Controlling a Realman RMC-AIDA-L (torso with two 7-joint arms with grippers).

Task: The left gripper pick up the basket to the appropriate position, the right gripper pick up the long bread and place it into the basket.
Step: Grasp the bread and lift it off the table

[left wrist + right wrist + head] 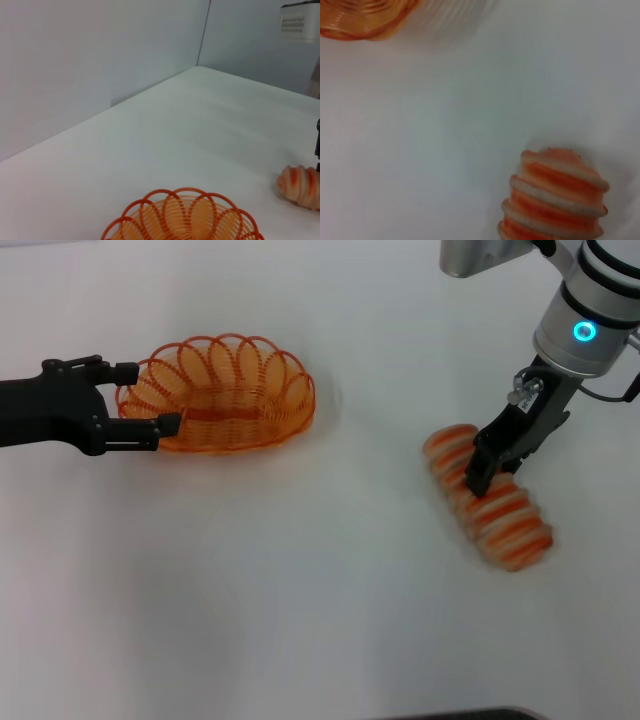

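Note:
The orange wire basket (230, 395) is at the table's back left; its rim also shows in the left wrist view (182, 215) and in the right wrist view (362, 17). My left gripper (152, 397) reaches in from the left, and its two prongs are open above the basket's left end. The striped long bread (500, 515) lies on the table at the right, slanting toward the front right. It also shows in the left wrist view (300, 186) and in the right wrist view (555, 200). My right gripper (490, 465) is down over the bread's middle.
The white table (300, 590) spreads between the basket and the bread and toward the front. A grey wall (100, 60) and a corner stand behind the table. A dark edge (460, 714) shows at the very front.

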